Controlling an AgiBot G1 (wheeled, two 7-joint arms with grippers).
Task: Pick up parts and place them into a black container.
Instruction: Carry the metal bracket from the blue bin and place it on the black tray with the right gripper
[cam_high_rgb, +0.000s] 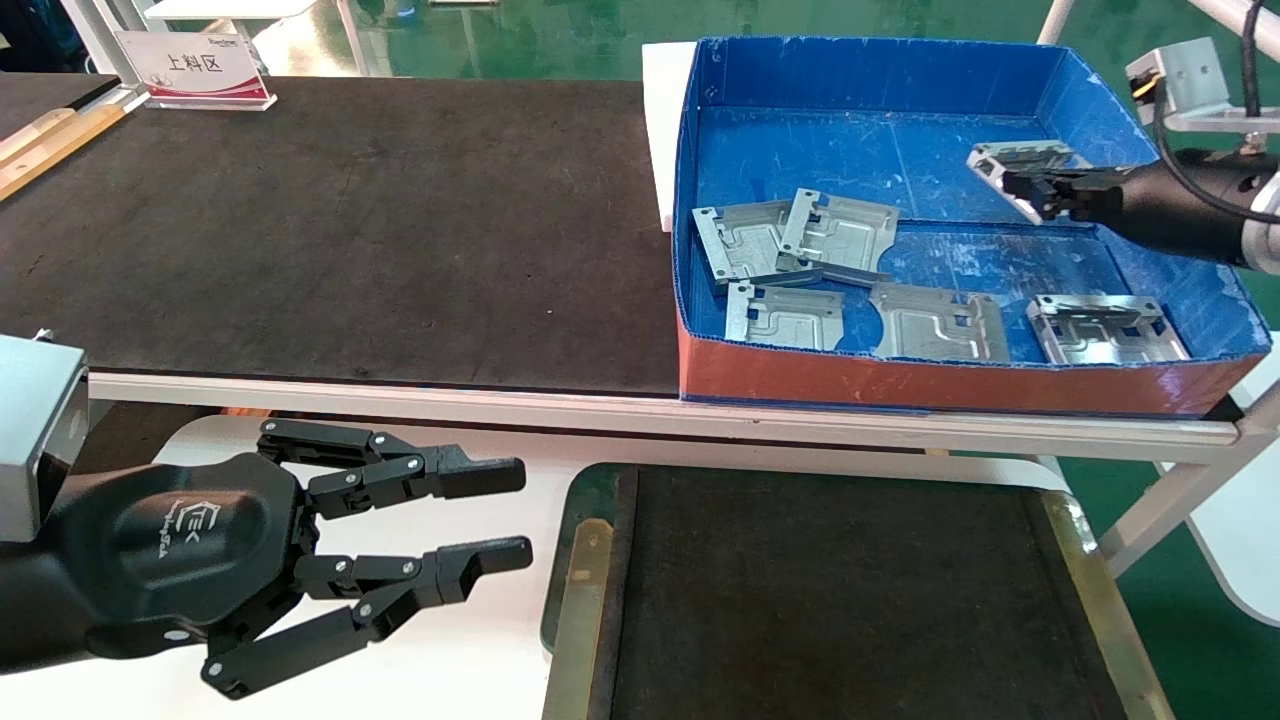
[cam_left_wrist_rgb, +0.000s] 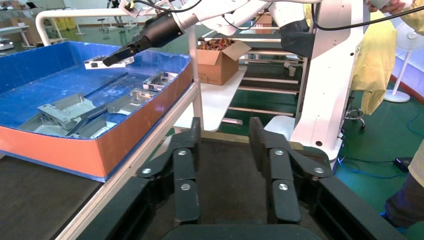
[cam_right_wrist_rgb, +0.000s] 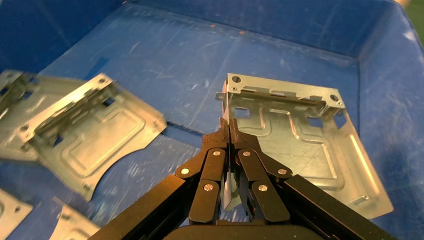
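My right gripper (cam_high_rgb: 1040, 195) is shut on the edge of one silver part (cam_high_rgb: 1020, 160), held tilted in the air above the far right of the blue box (cam_high_rgb: 860, 140). In the right wrist view the jaws (cam_right_wrist_rgb: 229, 125) pinch the bent edge of that part (cam_right_wrist_rgb: 295, 145). Several more parts (cam_high_rgb: 838, 235) lie on the box floor, two overlapping. The black container (cam_high_rgb: 830, 600) sits low in front with nothing on its floor. My left gripper (cam_high_rgb: 522, 512) hangs open and holding nothing, just left of the container, also in the left wrist view (cam_left_wrist_rgb: 225, 125).
A long black mat-topped table (cam_high_rgb: 340, 230) stretches left of the blue box, with a white sign (cam_high_rgb: 195, 70) at its far left. The box's red front wall (cam_high_rgb: 950, 385) stands between the parts and the container. A cardboard box (cam_left_wrist_rgb: 215, 60) sits beyond.
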